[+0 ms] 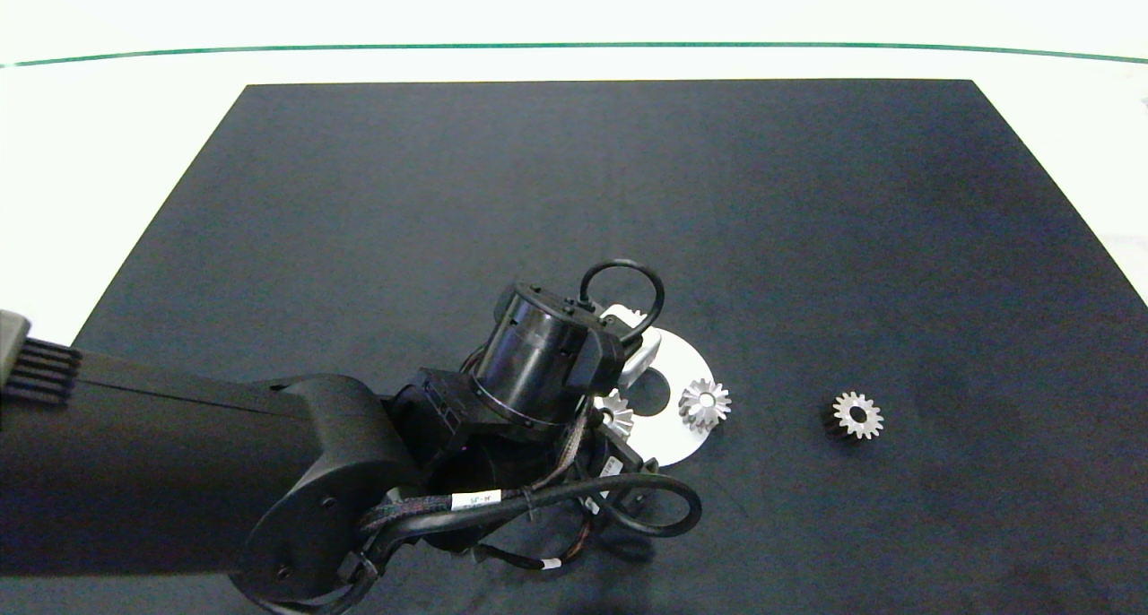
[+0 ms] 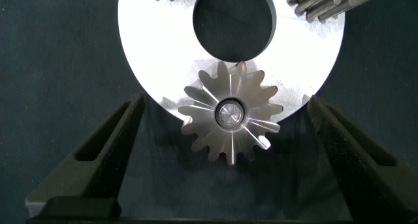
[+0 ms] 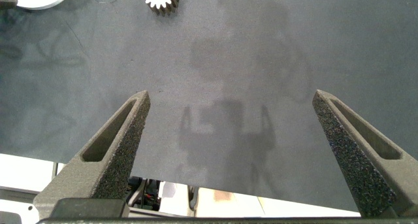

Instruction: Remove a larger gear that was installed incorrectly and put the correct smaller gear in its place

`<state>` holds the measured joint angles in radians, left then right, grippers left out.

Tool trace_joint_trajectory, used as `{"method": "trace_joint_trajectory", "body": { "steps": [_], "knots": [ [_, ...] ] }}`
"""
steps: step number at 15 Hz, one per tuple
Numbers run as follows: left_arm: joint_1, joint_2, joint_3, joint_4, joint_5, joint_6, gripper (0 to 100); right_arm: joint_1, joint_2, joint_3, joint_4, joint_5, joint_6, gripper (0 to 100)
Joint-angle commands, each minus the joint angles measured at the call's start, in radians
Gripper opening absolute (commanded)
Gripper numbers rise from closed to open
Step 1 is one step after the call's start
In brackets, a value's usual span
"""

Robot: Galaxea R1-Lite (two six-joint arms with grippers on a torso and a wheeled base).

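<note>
Two of my grippers show: my left gripper (image 2: pixel 225 159) hangs over the white disc (image 1: pixel 686 373) on the black mat (image 1: pixel 574 194), fingers spread wide, gripping nothing. Between them sits the larger gear (image 2: pixel 232 113) on the disc's rim. My right gripper (image 3: pixel 235 152), unclenched and empty, hovers off the disc. The smaller gear (image 1: pixel 857 415) lies beside the disc, apart.

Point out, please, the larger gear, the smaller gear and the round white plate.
larger gear (image 2: pixel 230 113), left wrist view, centre hub.
smaller gear (image 1: pixel 857 415), head view, flat top face beside the bore.
round white plate (image 2: pixel 160 51), left wrist view, bare face.
</note>
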<state>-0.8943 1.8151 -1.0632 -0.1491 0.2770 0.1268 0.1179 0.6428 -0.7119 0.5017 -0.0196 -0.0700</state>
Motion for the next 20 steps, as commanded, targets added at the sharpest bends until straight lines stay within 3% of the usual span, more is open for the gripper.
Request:
{"method": "trace_joint_trajectory", "body": {
  "steps": [1, 20],
  "knots": [
    [0.000, 0.003, 0.000, -0.001, 0.002, 0.001, 93, 0.000, 0.000, 0.000, 0.003, 0.000, -0.001, 100],
    [-0.008, 0.018, 0.003, -0.009, 0.002, 0.002, 56, 0.000, -0.002, -0.001, 0.003, -0.002, -0.001, 100]
  ]
}}
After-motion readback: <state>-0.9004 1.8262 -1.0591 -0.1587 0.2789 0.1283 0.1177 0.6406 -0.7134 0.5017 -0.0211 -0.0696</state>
